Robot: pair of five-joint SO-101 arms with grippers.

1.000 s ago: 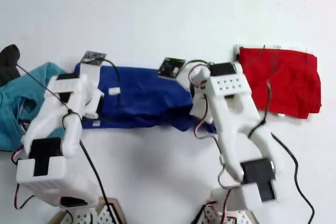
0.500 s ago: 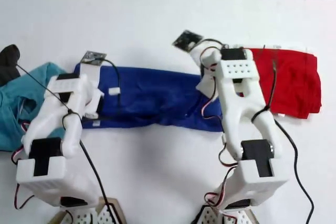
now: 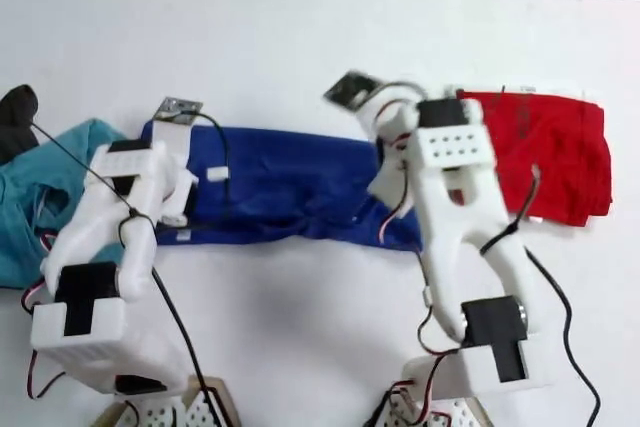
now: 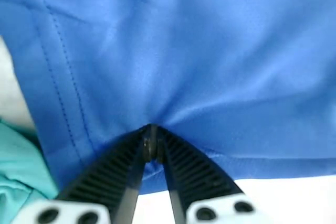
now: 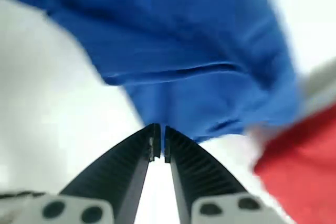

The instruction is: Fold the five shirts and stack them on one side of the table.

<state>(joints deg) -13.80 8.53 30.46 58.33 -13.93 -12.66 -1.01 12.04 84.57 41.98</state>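
Blue shirt [image 3: 290, 187] stretched rightward; R fingers [image 5: 131, 166] now nearer red shirt [image 3: 560, 157].

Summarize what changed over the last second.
The right gripper, pinching the blue shirt, swung farther out and toward the red shirt, drawing that end of the shirt out longer. The left gripper kept its pinch on the other end. The red shirt and teal shirt stayed put.

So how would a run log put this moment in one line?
left gripper: shut on blue shirt | right gripper: shut at blue shirt's other end, grip unclear | red shirt: folded, by right gripper | teal shirt: crumpled, by left gripper
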